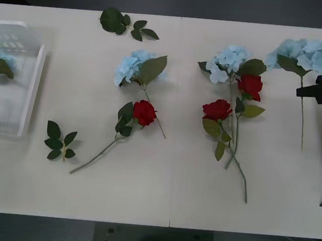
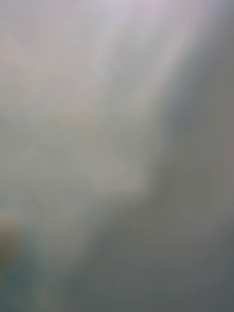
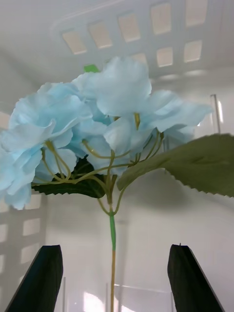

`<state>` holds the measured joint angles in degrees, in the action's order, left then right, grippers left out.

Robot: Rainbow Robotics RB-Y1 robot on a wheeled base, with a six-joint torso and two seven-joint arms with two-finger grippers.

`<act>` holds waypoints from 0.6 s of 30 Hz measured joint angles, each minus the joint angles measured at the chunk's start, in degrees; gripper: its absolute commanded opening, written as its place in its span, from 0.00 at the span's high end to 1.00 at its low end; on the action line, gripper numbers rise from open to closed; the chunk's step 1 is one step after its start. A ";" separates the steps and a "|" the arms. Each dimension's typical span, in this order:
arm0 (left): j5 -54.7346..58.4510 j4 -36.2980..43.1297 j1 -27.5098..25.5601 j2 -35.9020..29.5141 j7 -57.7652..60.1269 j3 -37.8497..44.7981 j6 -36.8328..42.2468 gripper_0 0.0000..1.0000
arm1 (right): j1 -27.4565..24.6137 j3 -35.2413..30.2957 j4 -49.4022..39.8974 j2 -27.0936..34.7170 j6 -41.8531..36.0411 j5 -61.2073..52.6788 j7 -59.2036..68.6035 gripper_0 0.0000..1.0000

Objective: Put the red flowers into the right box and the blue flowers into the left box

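Three roses (image 1: 145, 112) and two blue flowers (image 1: 133, 66) lie on the tabletop (image 1: 155, 198); another blue flower (image 3: 92, 126) is in the left box (image 1: 32, 96) (slotted walls), before the released left pincer (image 3: 114, 278). Right pincer: holding a blue flower.

No readable text, labels, brands, numbers or signs on anything in view.

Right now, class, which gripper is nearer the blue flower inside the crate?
Left. The left gripper is open around the blue flower stem inside the crate; the right gripper is across the table.
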<state>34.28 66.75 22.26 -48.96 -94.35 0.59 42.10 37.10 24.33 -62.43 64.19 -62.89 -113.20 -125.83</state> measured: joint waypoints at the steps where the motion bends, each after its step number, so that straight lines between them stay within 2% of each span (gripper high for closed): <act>1: 1.47 0.07 0.35 0.00 0.00 0.00 0.54 0.31 | 0.00 0.45 -0.01 0.01 0.00 -3.78 -3.10 1.00; 6: 6.08 3.82 2.09 -0.16 0.00 1.61 10.41 0.29 | 0.00 1.58 -2.15 -0.02 0.08 -12.93 -10.61 1.00; 9: 9.78 8.79 2.74 -0.39 -0.01 5.47 20.58 0.29 | 0.00 1.52 -3.83 -0.64 1.51 -19.27 -14.31 1.00; 14: 18.10 16.59 3.59 -0.90 -0.03 10.77 30.81 0.29 | 0.00 -0.81 -4.92 -5.74 3.06 -21.82 -26.17 1.00; 18: 32.80 19.51 3.65 -1.44 -0.34 10.87 31.81 0.14 | 0.00 -3.19 -4.93 -12.23 4.90 -22.70 -27.56 1.00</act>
<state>67.07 86.26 25.91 -50.41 -94.69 11.46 73.91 37.10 21.14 -67.36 51.96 -57.99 -135.90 -153.39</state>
